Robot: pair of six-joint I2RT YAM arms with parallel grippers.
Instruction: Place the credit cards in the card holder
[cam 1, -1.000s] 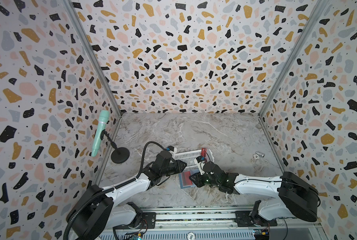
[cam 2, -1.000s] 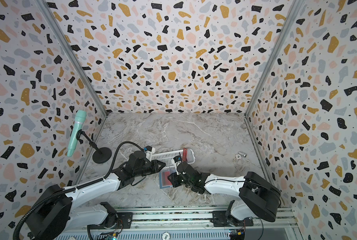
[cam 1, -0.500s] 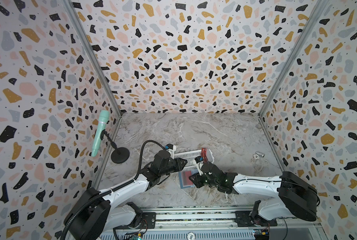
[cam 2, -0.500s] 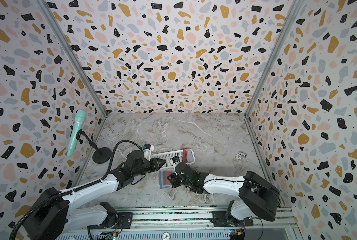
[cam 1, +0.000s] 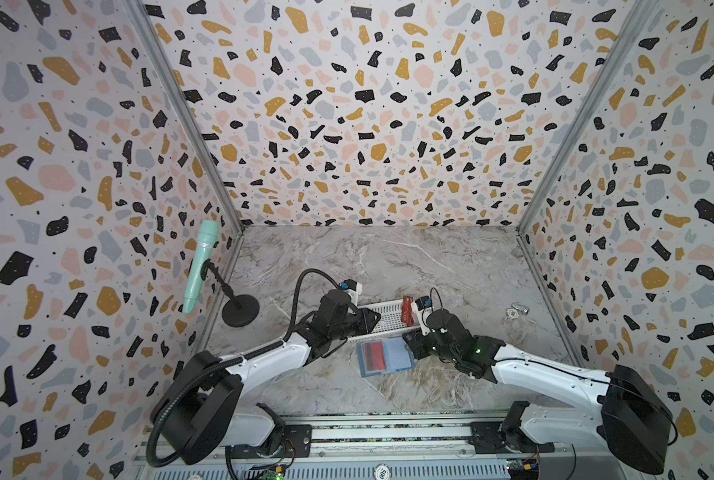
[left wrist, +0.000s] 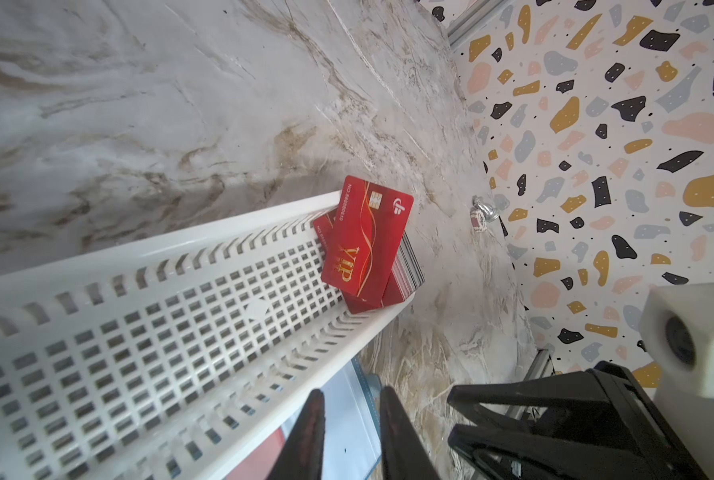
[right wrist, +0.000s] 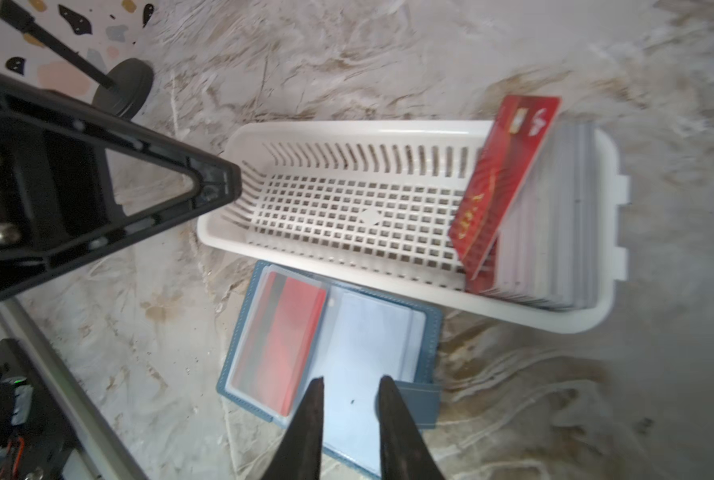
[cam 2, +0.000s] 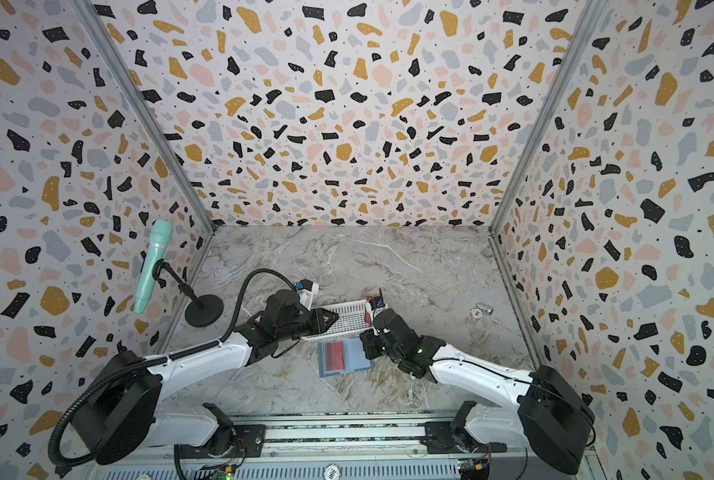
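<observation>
The blue-grey card holder [cam 1: 398, 353] [cam 2: 357, 353] lies open on the marble table, just in front of the white basket. One red card [right wrist: 280, 336] [cam 1: 372, 355] sits in its left clear sleeve; the right sleeve [right wrist: 371, 332] looks empty. A stack of red credit cards [left wrist: 367, 245] [right wrist: 504, 183] [cam 1: 407, 311] leans at the basket's right end, the front one marked VIP. My left gripper [left wrist: 352, 392] [cam 1: 378, 319] hovers over the basket's near rim, open a little and holding nothing. My right gripper [right wrist: 351, 380] [cam 1: 407, 338] hangs over the holder's right edge near the snap tab, also slightly open and holding nothing.
The white perforated basket [cam 1: 382, 306] [left wrist: 180, 241] stands mid-table behind the holder. A mint-green microphone [cam 1: 199, 266] on a black round-based stand [cam 1: 240, 309] is at the left wall. A small metal object [cam 1: 517, 311] lies at the right. Terrazzo walls enclose three sides.
My left gripper has moved slightly toward the back, still over the basket. The right gripper has shifted slightly backward at the holder's right edge.
</observation>
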